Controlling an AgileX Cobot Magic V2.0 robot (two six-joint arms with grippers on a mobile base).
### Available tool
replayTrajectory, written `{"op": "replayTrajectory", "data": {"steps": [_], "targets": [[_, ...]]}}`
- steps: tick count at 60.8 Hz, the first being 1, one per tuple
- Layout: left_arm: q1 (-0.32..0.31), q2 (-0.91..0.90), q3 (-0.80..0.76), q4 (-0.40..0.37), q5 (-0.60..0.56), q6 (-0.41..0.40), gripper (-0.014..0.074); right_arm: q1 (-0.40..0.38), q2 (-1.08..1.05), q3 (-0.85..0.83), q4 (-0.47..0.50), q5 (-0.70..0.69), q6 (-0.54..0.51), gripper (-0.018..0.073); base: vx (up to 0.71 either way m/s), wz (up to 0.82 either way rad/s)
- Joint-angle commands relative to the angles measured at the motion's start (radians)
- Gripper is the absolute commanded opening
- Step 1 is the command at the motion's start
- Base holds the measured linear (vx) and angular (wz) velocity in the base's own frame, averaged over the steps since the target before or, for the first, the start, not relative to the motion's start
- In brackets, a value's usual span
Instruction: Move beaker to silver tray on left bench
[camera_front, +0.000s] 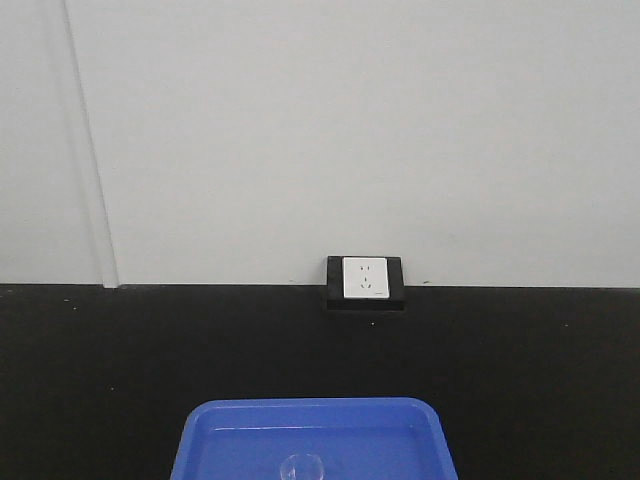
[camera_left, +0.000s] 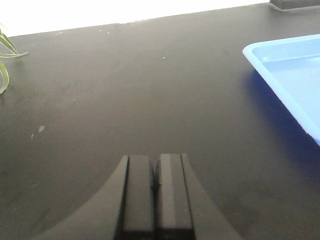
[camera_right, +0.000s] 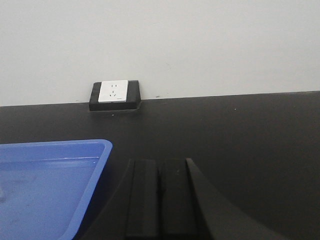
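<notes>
Front view: I see the small clear glass beaker (camera_front: 302, 467) sitting in the blue plastic tray (camera_front: 200, 440) on the matte black surface (camera_front: 100, 370). Left wrist view: my left pincer (camera_left: 156, 167) is pressed together, empty, with the tray off to its right. Right wrist view: my right pincer (camera_right: 158, 170) is likewise pressed together and empty.

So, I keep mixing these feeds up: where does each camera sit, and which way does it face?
Front-facing: on the robot's front, facing the white wall, the socket, the black bench and the blue tray holding the beaker; no robot parts show.
Left wrist: behind the shut left hand, looking low across the bench; tray corner at right.
Right wrist: behind the shut right hand, facing wall and socket; tray at left.
Shared: all three see tray and bench; front and right wrist share the socket.
</notes>
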Motion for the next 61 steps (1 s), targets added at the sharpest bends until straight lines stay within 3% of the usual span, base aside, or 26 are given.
{"op": "replayTrajectory", "data": {"steps": [1, 17, 22, 31, 43, 61], "targets": [[-0.006, -0.007, 0.02, -0.003, -0.075, -0.002, 0.0001, -0.005, -0.011, 0.005, -0.011, -0.078, -0.004, -0.0011, 0.0, 0.0], [-0.006, -0.007, 0.02, -0.003, -0.075, -0.002, 0.0001, -0.005, -0.011, 0.005, -0.008, -0.104, -0.003, -0.0011, 0.0, 0.0], [-0.006, -0.007, 0.02, -0.003, -0.075, -0.002, 0.0001, -0.005, -0.011, -0.002, -0.006, -0.212, 0.0, -0.0011, 0.0, 0.0], [-0.006, -0.007, 0.02, -0.003, -0.075, -0.002, 0.0001, -0.005, 0.014, -0.121, -0.018, -0.247, -0.016, -0.0011, 0.0, 0.0], [-0.006, -0.007, 0.02, -0.003, -0.075, -0.002, 0.0001, -0.005, 0.316, -0.386, -0.056, -0.267, -0.141, -0.0011, 0.0, 0.0], [-0.006, -0.007, 0.02, -0.003, -0.075, -0.002, 0.0001, -0.005, 0.793, -0.605, -0.053, -0.397, -0.131, -0.0011, 0.0, 0.0]]}}
